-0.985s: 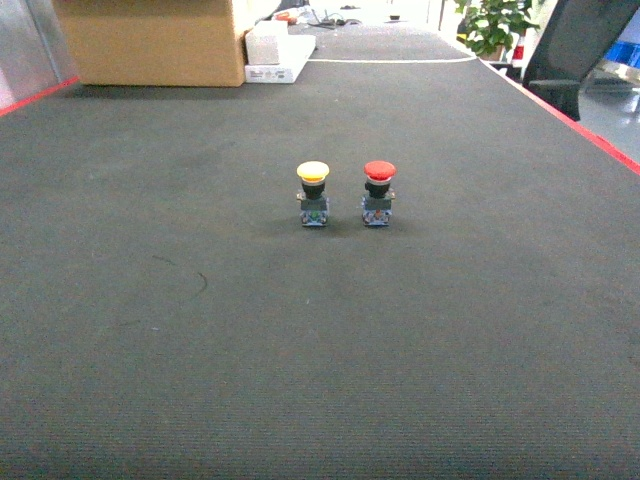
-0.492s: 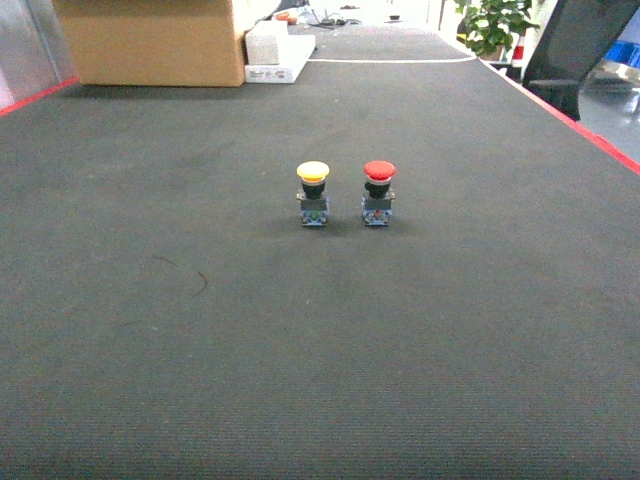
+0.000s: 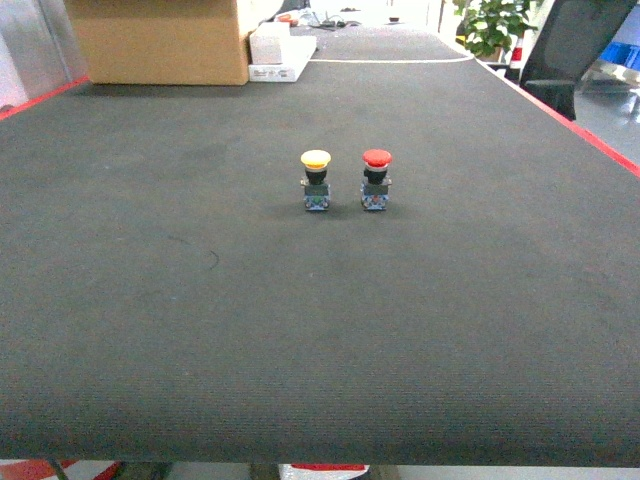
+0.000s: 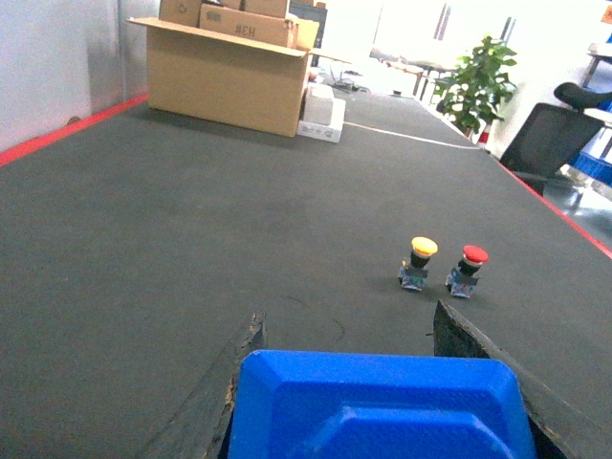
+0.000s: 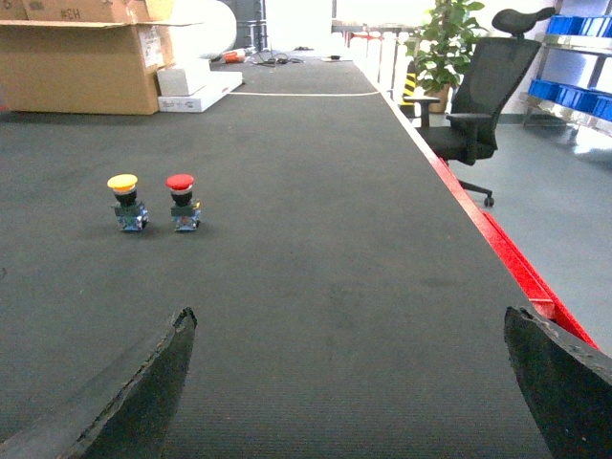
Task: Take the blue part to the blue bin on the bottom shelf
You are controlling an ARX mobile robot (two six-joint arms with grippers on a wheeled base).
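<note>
The blue part (image 4: 382, 406), a bright blue blocky piece with bevelled flat faces, fills the bottom of the left wrist view. My left gripper (image 4: 349, 320) is shut on it, with a dark finger on each side. My right gripper (image 5: 349, 320) is open over bare dark mat, with nothing between its fingers (image 5: 153, 382). Neither gripper shows in the head view. Blue bins on the rack's shelves are in view at the right edge.
A yellow-capped push button (image 3: 315, 180) and a red-capped one (image 3: 376, 178) stand side by side mid-table. A cardboard box (image 3: 160, 40) sits at the back left. The table's red edge (image 5: 507, 258) runs along the right. An office chair (image 5: 478, 96) and a rack with blue containers (image 5: 574, 96) lie beyond.
The head view has pulled back: both push buttons now sit higher and smaller in it. The table's front edge now shows at the bottom.
</note>
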